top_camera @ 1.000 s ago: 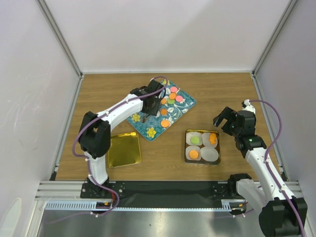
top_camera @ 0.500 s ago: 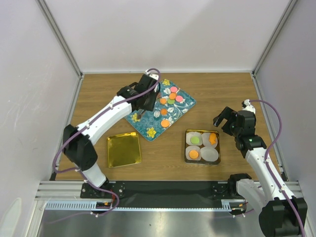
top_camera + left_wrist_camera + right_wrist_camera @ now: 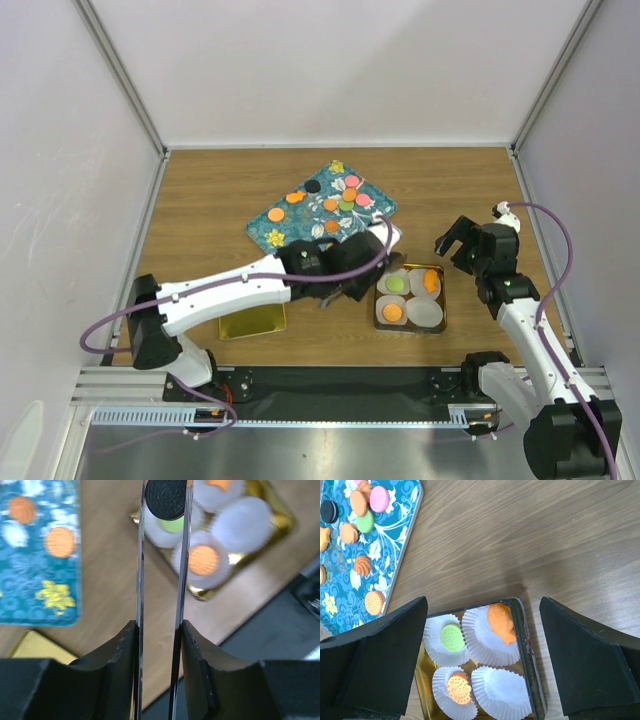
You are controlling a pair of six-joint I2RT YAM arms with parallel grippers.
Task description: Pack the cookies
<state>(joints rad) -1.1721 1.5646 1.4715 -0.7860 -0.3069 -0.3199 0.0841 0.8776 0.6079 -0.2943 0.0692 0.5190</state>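
While left fingers (image 3: 141, 555) pinch a black cookie (image 3: 167, 499), gold tin (image 3: 282, 520) beneath

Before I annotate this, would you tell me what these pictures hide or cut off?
Black cookie in the left gripper: left wrist view's top edge clips it; top view, the left arm hides it.
Gold tin: right wrist view, one corner behind a finger of the right gripper.
Gold tray: top view, left arm covers its far part.

From above, the left arm (image 3: 230, 290) lies across the gold lid (image 3: 250, 322), hiding its far half. In the left wrist view the top edge clips the black cookie (image 3: 167, 500), and the gold box (image 3: 280, 521) behind is blurred
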